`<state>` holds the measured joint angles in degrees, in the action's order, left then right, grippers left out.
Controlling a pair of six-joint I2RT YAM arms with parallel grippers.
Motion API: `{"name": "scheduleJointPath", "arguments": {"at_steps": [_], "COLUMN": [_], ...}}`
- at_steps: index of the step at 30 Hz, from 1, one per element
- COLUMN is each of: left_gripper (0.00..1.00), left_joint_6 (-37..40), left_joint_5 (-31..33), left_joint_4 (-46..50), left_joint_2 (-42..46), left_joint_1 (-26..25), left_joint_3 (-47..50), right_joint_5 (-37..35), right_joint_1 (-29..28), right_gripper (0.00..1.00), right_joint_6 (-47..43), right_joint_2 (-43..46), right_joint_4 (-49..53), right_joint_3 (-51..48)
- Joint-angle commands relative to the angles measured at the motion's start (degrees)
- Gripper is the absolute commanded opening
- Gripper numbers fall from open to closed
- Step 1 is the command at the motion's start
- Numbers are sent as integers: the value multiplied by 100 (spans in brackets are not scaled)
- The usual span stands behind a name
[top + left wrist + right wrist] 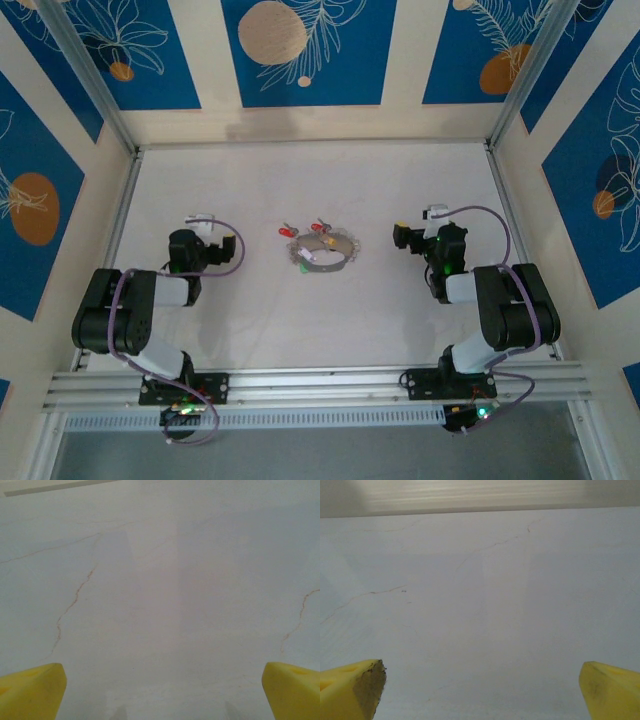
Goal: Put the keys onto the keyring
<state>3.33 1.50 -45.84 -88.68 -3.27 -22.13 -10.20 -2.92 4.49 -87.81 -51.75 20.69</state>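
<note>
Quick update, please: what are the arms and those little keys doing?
Left gripper open, empty; right gripper open, empty. Keyring and keys lie centre, between both grippers, untouched. Nothing blocking either approach.

The left arm [130, 315] and right arm [505, 310] have black joints, white links, looping purple cables [241, 250] and blunt yellow fingers [31, 692].

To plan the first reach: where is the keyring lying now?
In the top view the keyring lies mid-table between the left arm and the right arm, two red-tagged keys just beyond it and a green-tagged key at its left edge.
</note>
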Motion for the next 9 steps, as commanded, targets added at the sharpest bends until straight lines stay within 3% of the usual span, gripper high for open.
{"name": "scheduleJointPath", "arguments": {"at_steps": [1,9], "left_gripper": [100,100], "left_joint_6": [-34,-37], "left_joint_5": [-53,-49], "left_joint_4": [-153,-159], "left_joint_2": [62,69], "left_joint_1": [-26,-25], "left_joint_3": [-107,-99], "right_joint_5": [97,159], "right_joint_1": [33,73], "right_gripper": [99,99], "right_joint_6": [-54,-23], "right_joint_2": [24,36], "right_joint_4": [77,100], "right_joint_3": [102,103]}}
